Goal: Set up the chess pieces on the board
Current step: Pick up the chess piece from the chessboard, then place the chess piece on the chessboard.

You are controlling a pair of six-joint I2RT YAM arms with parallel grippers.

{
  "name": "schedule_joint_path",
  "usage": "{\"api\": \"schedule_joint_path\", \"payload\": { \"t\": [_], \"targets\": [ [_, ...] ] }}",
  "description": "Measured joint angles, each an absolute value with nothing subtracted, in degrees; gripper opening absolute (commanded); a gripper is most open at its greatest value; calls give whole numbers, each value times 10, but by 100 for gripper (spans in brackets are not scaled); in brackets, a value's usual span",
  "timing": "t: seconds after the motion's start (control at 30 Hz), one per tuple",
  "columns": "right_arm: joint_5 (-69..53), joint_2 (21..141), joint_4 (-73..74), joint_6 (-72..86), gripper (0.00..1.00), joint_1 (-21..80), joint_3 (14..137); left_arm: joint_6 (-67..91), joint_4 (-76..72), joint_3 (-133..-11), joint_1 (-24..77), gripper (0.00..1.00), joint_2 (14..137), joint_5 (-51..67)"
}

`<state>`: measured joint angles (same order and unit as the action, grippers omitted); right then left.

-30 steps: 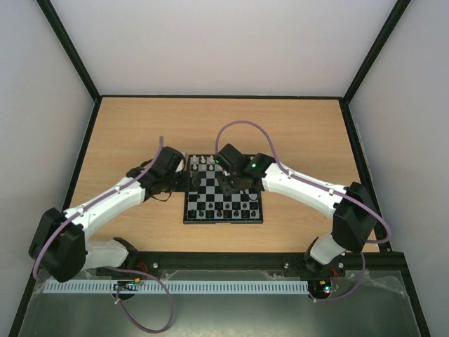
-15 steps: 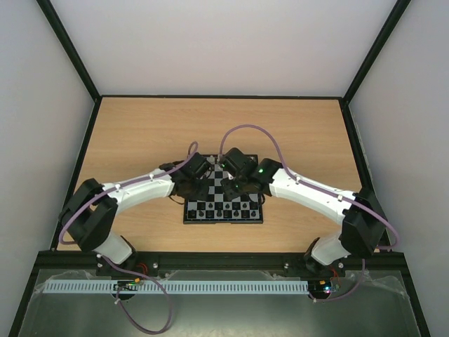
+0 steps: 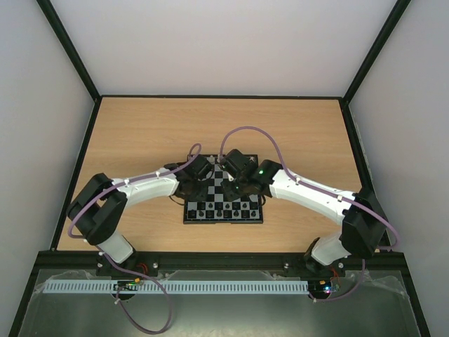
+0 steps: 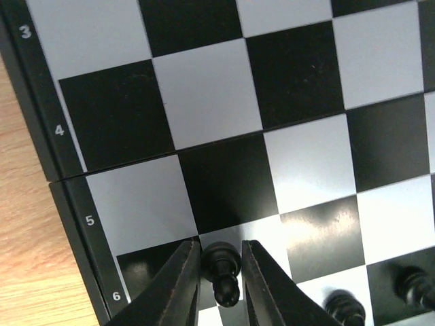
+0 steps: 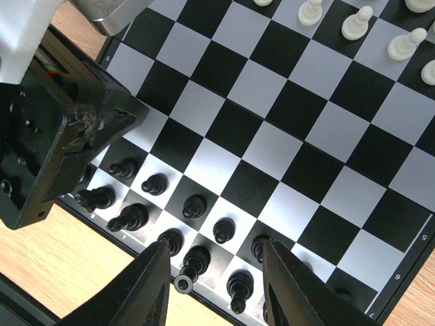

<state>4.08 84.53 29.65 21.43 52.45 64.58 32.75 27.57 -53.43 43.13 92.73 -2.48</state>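
Observation:
The board (image 3: 223, 216) lies in the middle of the table, with both grippers over it. In the left wrist view my left gripper (image 4: 221, 272) is shut on a black pawn (image 4: 223, 266), which stands on a pale square by the row marked 6. My right gripper (image 5: 217, 282) hangs open above the black chess pieces (image 5: 194, 205) lined up in two rows along the board's near edge, and nothing is between its fingers (image 5: 153, 285). White pieces (image 5: 357, 24) stand at the far side of the board.
More black pieces (image 4: 343, 307) stand just right of the held pawn. The left gripper's black body (image 5: 54, 149) sits close to the right gripper's left. Bare wooden table (image 3: 140, 133) surrounds the board, with black frame rails at its edges.
My left arm swung from the board's left edge to over the board, and its jaws closed around the black pawn. The right arm shifted only slightly.

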Motion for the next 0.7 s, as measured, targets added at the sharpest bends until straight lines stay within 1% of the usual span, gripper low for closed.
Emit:
{"api": "schedule_joint_path", "payload": {
  "t": [0.07,0.17,0.43,0.7],
  "targets": [
    [40,845,296,214,38,524,644,326,276,-534,431,9,927,-27],
    [38,845,296,214,38,524,642,329,276,-536,432,3,924,-29],
    [36,845,296,214,38,524,642,336,292,-536,435,3,913,-52],
    [30,845,296,214,38,524,642,352,315,-513,438,2,856,-69]
  ]
}}
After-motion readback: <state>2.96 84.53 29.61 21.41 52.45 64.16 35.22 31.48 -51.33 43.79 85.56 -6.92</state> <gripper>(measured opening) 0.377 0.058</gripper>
